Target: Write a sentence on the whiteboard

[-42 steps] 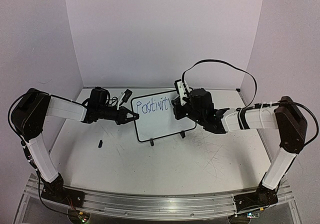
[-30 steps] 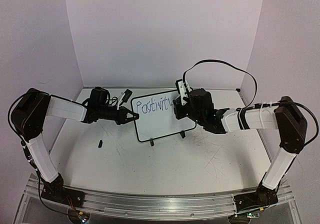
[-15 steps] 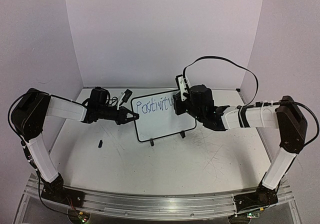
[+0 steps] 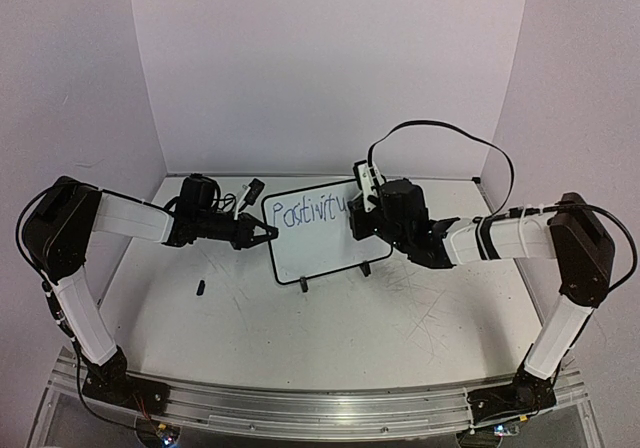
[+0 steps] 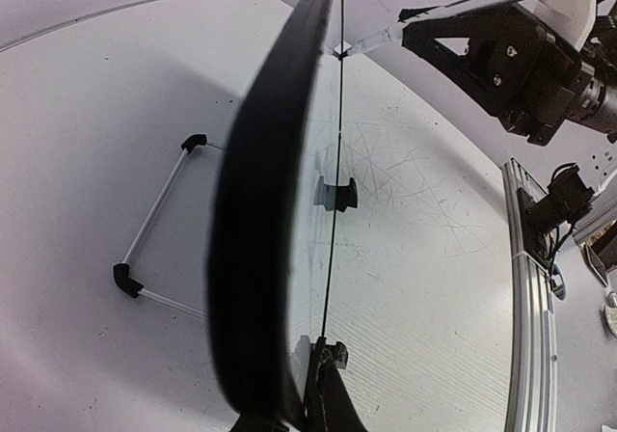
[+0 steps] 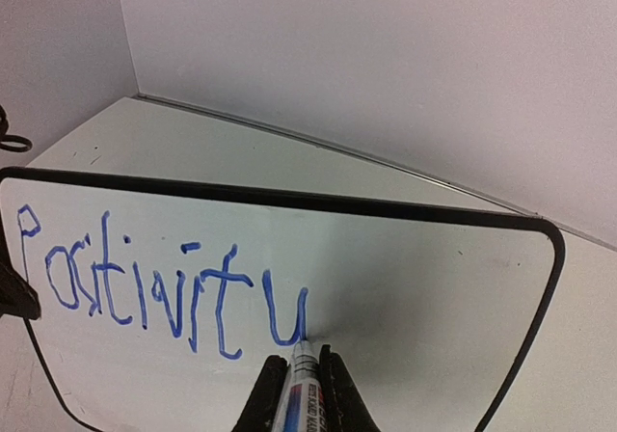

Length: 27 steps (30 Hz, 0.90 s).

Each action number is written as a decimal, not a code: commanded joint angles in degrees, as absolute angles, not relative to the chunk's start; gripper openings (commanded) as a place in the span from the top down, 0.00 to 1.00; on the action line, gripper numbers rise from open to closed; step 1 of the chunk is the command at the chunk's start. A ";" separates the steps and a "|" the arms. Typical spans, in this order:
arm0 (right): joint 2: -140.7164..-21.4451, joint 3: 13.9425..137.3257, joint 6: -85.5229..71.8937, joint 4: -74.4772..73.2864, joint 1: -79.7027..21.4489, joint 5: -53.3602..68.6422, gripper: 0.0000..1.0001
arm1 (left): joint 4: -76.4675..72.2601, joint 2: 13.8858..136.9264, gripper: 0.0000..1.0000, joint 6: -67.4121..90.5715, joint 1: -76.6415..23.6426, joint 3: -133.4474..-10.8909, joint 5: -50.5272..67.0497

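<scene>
The whiteboard (image 4: pixel 325 238) stands on its two black feet at the middle of the table (image 4: pixel 350 338), towards the far side, with its face tilted up towards the near edge. The left gripper (image 4: pixel 266 234) reaches in from the left, and its fingers are pressed together on the board's left edge, pinching the black frame. The right gripper (image 6: pixel 298 386) comes in from the right and is clamped on a marker (image 6: pixel 303 372), whose tip touches the board's upper part, right of its middle. The sentence (image 6: pixel 145 287) is one line of blue handwriting along the top of the board, reading "Positivit" and then a letter shaped like a "u", with the marker tip at the foot of that letter's right stroke. The lower half of the board is bare white. A small dark piece (image 4: pixel 201 288) lies on the table near the left arm, well apart from the board.
</scene>
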State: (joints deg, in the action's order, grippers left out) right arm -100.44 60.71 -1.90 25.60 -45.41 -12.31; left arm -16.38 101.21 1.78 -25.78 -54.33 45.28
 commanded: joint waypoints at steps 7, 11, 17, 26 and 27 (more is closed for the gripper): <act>-100.13 58.10 -4.38 24.96 -45.45 -11.73 1.00 | -14.73 101.60 1.00 -2.73 -24.72 -55.82 33.25; -100.43 57.67 -4.65 24.92 -45.64 -11.71 1.00 | -14.77 101.61 1.00 -2.75 -24.71 -55.87 33.26; -101.76 58.23 -4.85 24.94 -46.03 -10.80 1.00 | -14.77 101.55 1.00 -2.78 -24.71 -55.89 33.26; -103.20 59.63 -5.02 25.04 -47.18 -10.42 1.00 | -14.69 101.44 1.00 -2.88 -24.70 -55.95 33.27; -103.29 59.93 -5.01 25.08 -47.23 -10.34 1.00 | -14.69 101.48 1.00 -2.82 -24.70 -55.90 33.19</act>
State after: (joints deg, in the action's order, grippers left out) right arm -101.45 58.33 -4.44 25.39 -46.80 -10.85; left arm -16.20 101.19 1.96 -25.78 -54.33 45.19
